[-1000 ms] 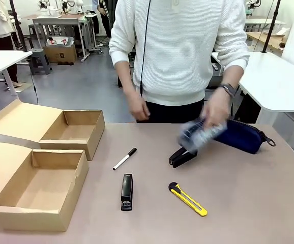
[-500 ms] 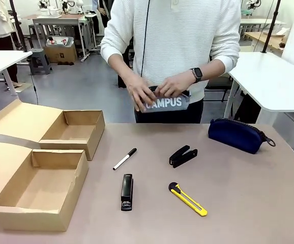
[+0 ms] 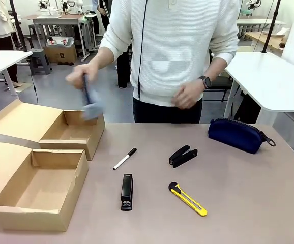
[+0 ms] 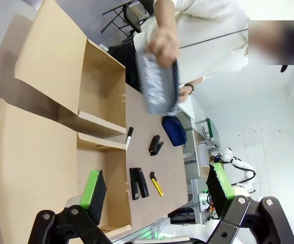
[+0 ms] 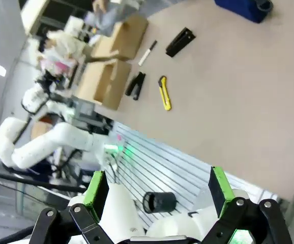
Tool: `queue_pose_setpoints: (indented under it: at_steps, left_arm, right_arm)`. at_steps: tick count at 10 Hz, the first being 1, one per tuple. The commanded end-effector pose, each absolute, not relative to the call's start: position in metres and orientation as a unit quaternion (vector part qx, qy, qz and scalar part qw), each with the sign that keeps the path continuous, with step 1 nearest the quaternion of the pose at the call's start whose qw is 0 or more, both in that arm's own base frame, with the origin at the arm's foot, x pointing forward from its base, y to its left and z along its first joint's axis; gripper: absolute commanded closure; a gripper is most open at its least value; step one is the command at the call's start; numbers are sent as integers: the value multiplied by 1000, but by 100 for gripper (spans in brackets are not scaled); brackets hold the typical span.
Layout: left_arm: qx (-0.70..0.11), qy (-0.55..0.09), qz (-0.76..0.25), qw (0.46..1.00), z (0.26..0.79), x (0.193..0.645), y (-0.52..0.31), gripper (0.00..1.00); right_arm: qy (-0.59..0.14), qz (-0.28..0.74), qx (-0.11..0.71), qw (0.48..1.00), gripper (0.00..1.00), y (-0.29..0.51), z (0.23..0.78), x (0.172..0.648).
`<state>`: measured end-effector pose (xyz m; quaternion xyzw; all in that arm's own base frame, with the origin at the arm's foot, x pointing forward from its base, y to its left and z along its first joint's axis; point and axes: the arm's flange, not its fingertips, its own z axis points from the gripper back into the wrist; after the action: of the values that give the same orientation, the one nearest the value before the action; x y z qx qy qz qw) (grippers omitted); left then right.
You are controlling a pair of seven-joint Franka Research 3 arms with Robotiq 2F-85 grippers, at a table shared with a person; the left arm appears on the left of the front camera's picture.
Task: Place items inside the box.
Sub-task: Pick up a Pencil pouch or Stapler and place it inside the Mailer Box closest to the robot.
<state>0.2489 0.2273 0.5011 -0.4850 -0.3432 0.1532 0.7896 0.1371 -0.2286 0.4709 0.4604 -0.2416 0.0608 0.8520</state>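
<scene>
One hand (image 3: pixel 81 76) of the person has swung the lettered pouch (image 3: pixel 91 108) away from the chest and over the far box (image 3: pixel 70 133), seemingly to drop it in. Nearest, the left gripper (image 4: pixel 156 185) and right gripper (image 5: pixel 156 187) gape wide and empty, held back off the worktop (image 3: pixel 248 203). The near box (image 3: pixel 35 190) sits open at the near left corner. One stapler (image 3: pixel 127 191), the knife (image 3: pixel 187 199), the marker (image 3: pixel 124 158) and a second stapler (image 3: pixel 183 156) wait mid-worktop, and a navy pouch (image 3: pixel 236 135) lies by the far right edge.

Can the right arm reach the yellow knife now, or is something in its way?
Probably yes. The knife lies alone on the bare table, right of the middle, with nothing over or against it. The right gripper has its jaws open.
</scene>
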Motion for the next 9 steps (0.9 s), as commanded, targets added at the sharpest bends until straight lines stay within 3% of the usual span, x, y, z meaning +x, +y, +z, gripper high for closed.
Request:
queue_pose_setpoints:
  at_steps: [1, 4, 5, 6, 7, 8, 9]
  left_arm:
    - [-490, -356, 141, 783, 501, 250, 227, 0]
    - [-490, -356, 141, 783, 501, 250, 227, 0]
    - [-490, -356, 141, 783, 501, 250, 227, 0]
    - [-490, -356, 141, 783, 501, 250, 227, 0]
    - [-490, -356, 141, 783, 501, 250, 227, 0]
    - [-490, -356, 141, 783, 501, 250, 227, 0]
    - [-490, -356, 141, 783, 501, 250, 227, 0]
  right_arm:
    - [-223, 162, 377, 884, 0, -185, 476, 211]
    - [-185, 269, 131, 936, 0, -122, 459, 327]
    - [-175, 298, 79, 935, 0, -95, 445, 345]
    - [-196, 278, 82, 937, 0, -74, 444, 326]
    - [-229, 206, 230, 923, 0, -88, 478, 259]
    - [-186, 306, 111, 927, 0, -75, 469, 350]
    - [-193, 280, 130, 931, 0, -76, 475, 346]
